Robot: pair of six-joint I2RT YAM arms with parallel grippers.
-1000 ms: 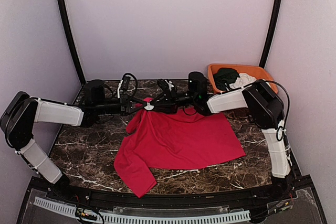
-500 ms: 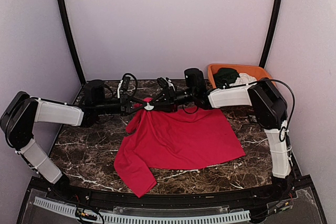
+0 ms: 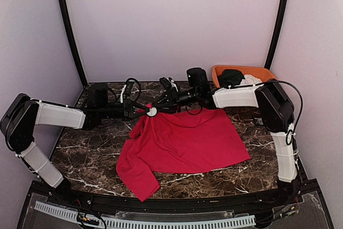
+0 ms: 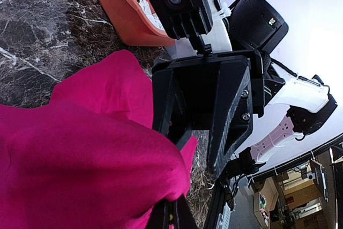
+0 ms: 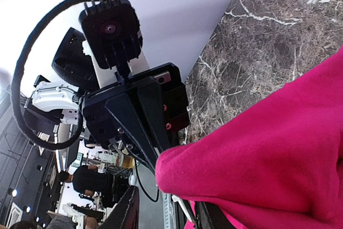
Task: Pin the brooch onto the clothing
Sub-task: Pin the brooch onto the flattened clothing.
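Note:
The red T-shirt (image 3: 182, 140) lies spread on the marble table, with its far left corner lifted into a fold. My left gripper (image 3: 146, 110) reaches in from the left and is shut on that fold (image 4: 96, 164); a small yellow bit shows between its fingers (image 4: 172, 215). A small white round brooch (image 3: 152, 111) sits at the fold between both grippers. My right gripper (image 3: 159, 105) faces the left one. Its jaws stand apart with the red fold just beyond their tips. It also shows in the left wrist view (image 4: 198, 143).
An orange bin (image 3: 220, 71) stands at the back right and holds a dark green garment (image 3: 231, 75) and a white garment (image 3: 247, 81). The enclosure walls are close behind both grippers. Bare marble (image 3: 91, 154) shows left of the shirt.
The right arm has turned slightly. The lifted fold and the white brooch have dropped a little. The left arm has barely moved.

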